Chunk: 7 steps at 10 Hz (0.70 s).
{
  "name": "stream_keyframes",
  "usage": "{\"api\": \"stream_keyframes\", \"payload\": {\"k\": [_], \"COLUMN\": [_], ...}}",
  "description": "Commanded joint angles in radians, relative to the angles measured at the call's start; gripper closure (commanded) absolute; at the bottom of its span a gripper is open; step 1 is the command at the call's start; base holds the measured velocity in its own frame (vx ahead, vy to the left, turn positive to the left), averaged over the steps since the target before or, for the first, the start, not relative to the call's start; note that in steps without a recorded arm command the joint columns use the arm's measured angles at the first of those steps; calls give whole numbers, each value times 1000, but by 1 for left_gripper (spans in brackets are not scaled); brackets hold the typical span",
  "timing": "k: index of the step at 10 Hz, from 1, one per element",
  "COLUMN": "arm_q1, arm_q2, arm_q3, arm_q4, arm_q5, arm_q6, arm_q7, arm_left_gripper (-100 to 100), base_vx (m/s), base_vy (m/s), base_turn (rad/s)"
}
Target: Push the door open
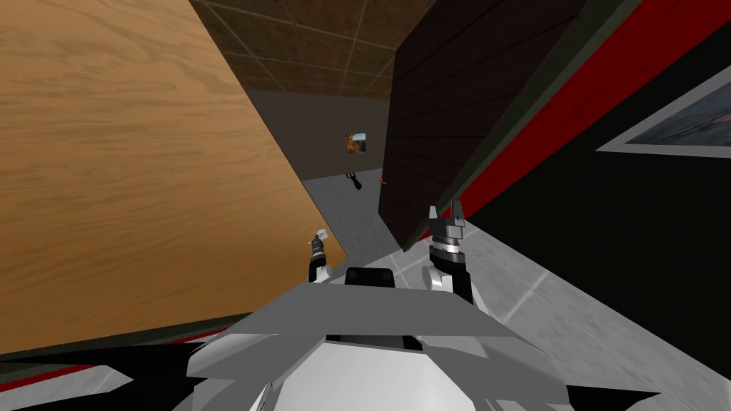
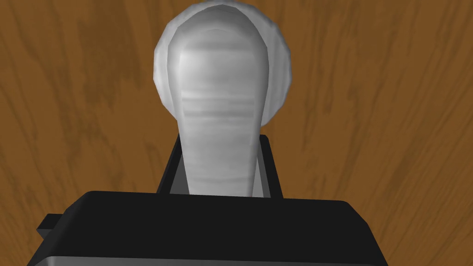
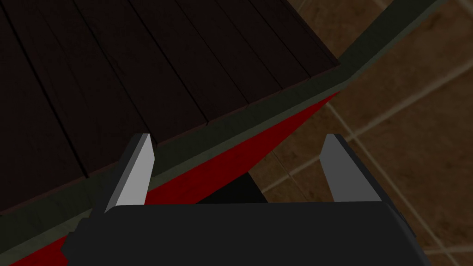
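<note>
clenched on a pale grey lever handle (image 2: 221, 92) is the left hand (image 2: 221, 138); the handle's long axis runs from its round rose back toward the hand. it is mounted on the brown wood-grain door (image 1: 143, 178). the right hand (image 3: 239, 143) is held released beside a dark planked panel (image 3: 138, 69).

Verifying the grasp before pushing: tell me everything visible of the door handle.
The door handle is a smooth, light grey lever with faint darker bands, broad and rounded at its head over a round backplate on the brown wood-grain door. Its narrower end runs into the left tool, whose two dark fingers press its sides. Nothing else touches it.
</note>
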Motion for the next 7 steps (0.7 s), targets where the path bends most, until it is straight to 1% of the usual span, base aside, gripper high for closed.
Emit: {"api": "stream_keyframes", "payload": {"k": [1, 2, 3, 7], "arm_q1": [15, 17, 21, 30], "arm_q2": [17, 19, 22, 23], "arm_q3": [31, 41, 59, 98], "arm_q4": [-8, -10, -13, -20], "arm_q5": [25, 34, 52, 89], "arm_q6": [-19, -20, -23, -29], "arm_q7": [-11, -16, -25, -44], "arm_left_gripper": [100, 100, 100, 100], "base_vx": [170, 138, 127, 115], "base_vy": [16, 18, 27, 15], "base_turn": [-52, -41, -51, -32]}}
